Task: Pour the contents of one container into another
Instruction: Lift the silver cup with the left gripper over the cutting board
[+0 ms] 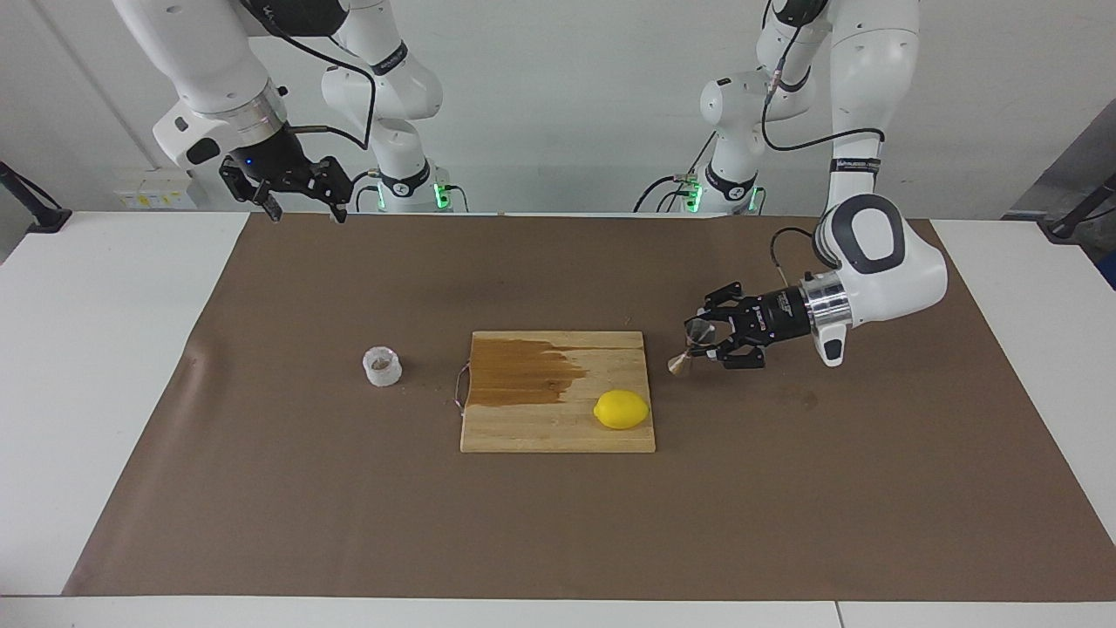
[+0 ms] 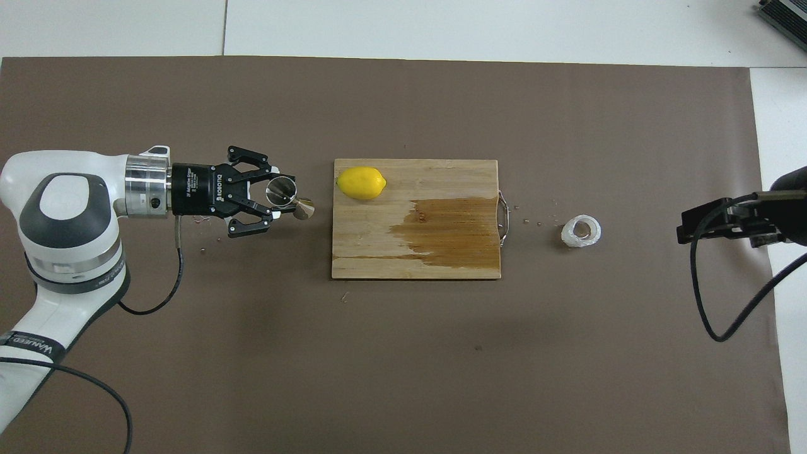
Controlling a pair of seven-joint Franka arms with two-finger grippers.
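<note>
Overhead view: the left gripper (image 2: 277, 200), clamped on the steel jigger (image 2: 287, 197), hangs over the brown mat beside the cutting board (image 2: 441, 252). The translucent cup (image 2: 580, 231) stands at the board's right-arm end; the right gripper (image 1: 301, 209) waits, fingers apart.

"ROBOTIQ" on left gripper (image 2: 272, 203)

Left gripper (image 2: 282, 203) holds the shiny jigger (image 2: 288, 197) up over the brown mat (image 2: 403, 353).
The jigger is tipped, just beside the wooden board (image 2: 378, 252). A yellow lemon (image 2: 360, 183) sits on the board's corner, next to a dark wet patch (image 2: 451, 230). The little white cup (image 2: 580, 231) stands on the mat toward the right arm's end. The right gripper (image 2: 706, 226) waits past the cup, over the mat's edge.
</note>
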